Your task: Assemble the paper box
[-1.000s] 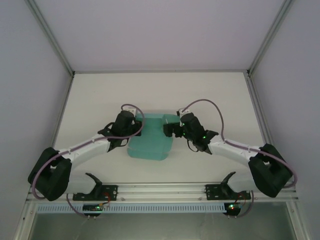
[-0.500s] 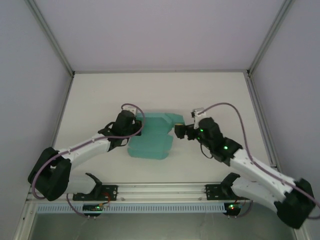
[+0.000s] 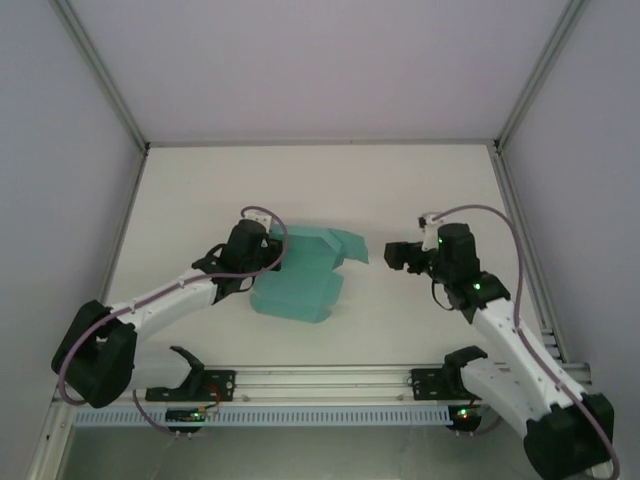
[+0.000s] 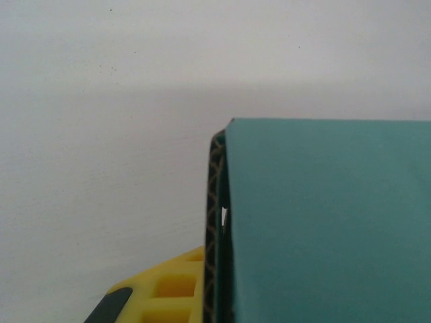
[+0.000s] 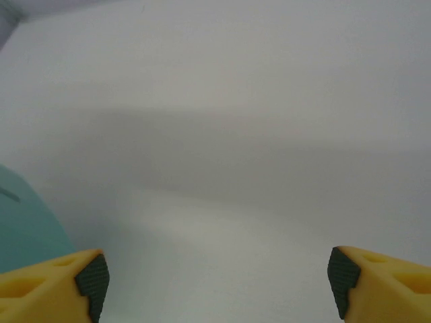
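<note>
Table [image 3: 200, 190]: white surface, bearing the folded sheet left of its middle.
Paper box [image 3: 300, 285]: teal, partly folded, flaps spread toward the right.
Left gripper [image 3: 268, 252]: closed tight on the box's left edge.
Right gripper [image 5: 215, 276]: jaws wide, nothing between them, clear of the right flap.

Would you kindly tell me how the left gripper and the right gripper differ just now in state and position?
The left gripper is shut on the edge of the teal-green thin card paper box; the right gripper is open and holds nothing. The left gripper touches the box at its left side; the right gripper stands apart, to the box's right, over the white table. Both have yellow fingers with black pads.
</note>
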You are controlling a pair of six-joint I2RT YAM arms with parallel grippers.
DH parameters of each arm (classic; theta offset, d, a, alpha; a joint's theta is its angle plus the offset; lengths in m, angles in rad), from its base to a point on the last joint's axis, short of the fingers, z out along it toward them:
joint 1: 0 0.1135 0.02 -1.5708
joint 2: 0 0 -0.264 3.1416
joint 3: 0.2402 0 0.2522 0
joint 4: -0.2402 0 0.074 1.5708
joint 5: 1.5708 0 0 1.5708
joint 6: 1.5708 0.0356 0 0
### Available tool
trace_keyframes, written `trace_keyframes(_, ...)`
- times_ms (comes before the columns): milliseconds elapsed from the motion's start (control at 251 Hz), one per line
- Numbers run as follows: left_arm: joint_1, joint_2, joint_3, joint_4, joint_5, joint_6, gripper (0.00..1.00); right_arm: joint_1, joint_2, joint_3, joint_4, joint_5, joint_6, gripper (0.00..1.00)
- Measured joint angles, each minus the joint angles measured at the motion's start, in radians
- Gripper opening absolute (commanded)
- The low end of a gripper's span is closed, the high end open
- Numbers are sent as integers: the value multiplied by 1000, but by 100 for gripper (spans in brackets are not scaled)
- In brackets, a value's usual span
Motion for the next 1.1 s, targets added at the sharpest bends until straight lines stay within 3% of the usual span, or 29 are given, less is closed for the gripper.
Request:
trace_keyframes(192, 0, 0, -1, 0, 13, 5, 0, 17, 181, 79, 36, -205, -88, 69)
trace_keyframes(387, 6, 0, -1, 0, 13, 4, 0, 111, 286, 124, 60, -374, -159, 60)
trace_keyframes(694, 6, 25, -1, 3, 28, 4, 0, 248, 433, 208, 93, -430, -205, 54)
trace_keyframes(870, 6, 35, -1, 3, 27, 4, 0, 307, 482, 244, 111, -278, -189, 52)
trace_keyframes(1098, -13, 61, 2, 3, 2, -10, 0, 454, 496, 234, 192, 174, -64, 44)
